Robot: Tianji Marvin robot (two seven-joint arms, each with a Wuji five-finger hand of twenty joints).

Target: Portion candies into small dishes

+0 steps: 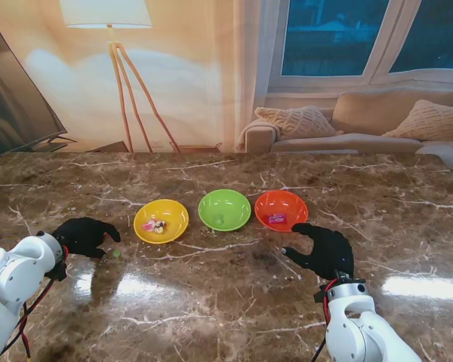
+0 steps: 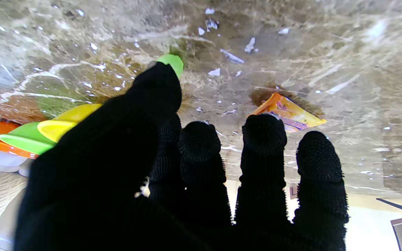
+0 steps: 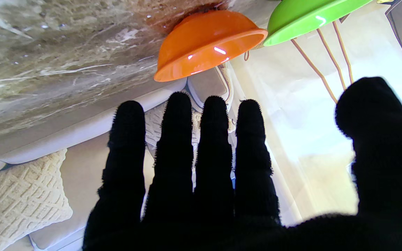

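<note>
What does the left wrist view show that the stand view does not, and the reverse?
Only the left wrist view shows an orange-yellow candy wrapper lying on the table beyond the fingertips. Only the stand view shows the right hand, open, and the candies inside the yellow dish and the orange dish. Both show the left hand, the green candy beside it, and the three dishes, including the green dish.

yellow dish [image 1: 161,220] | green dish [image 1: 224,209] | orange dish [image 1: 281,210] | brown veined marble table [image 1: 211,302]
</note>
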